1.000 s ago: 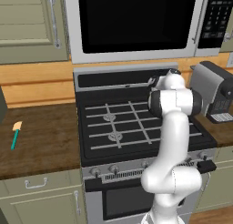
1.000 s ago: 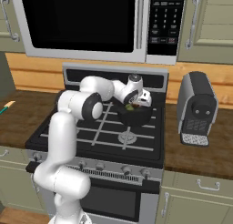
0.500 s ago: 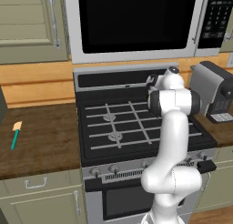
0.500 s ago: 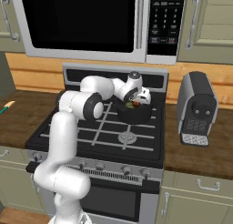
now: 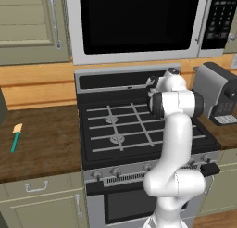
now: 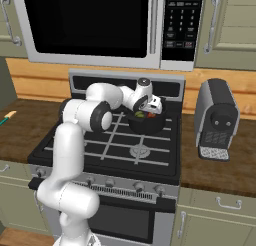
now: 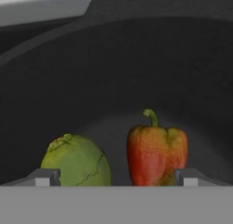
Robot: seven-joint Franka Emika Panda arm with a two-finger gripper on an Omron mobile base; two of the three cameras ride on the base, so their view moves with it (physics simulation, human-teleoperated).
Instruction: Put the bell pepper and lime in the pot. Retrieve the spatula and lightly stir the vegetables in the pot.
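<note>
Both vegetables are down in the short round black cooking pot (image 6: 146,124) on the stove's far right burner: the small red-orange lumpy bell pepper (image 7: 157,154) stands upright on the pot floor, and the round green lime (image 7: 76,163) sits just beside it, a gap between them. The arm's two-finger gripper (image 6: 151,106) hangs right over the pot's mouth, jaws spread wide with nothing between them, one tip flanking the lime and the other the pepper. So the loading step looks finished, and I'd say the spatula is what's next. That slim spatula with the teal handle and pale cream blade (image 5: 15,137) lies way off on the brown wooden counter (image 5: 41,146) left of the stove, well apart from the pot. The next move calls for lifting clear of the pot rim and swinging far left across the burners, then coming down on the handle.
</note>
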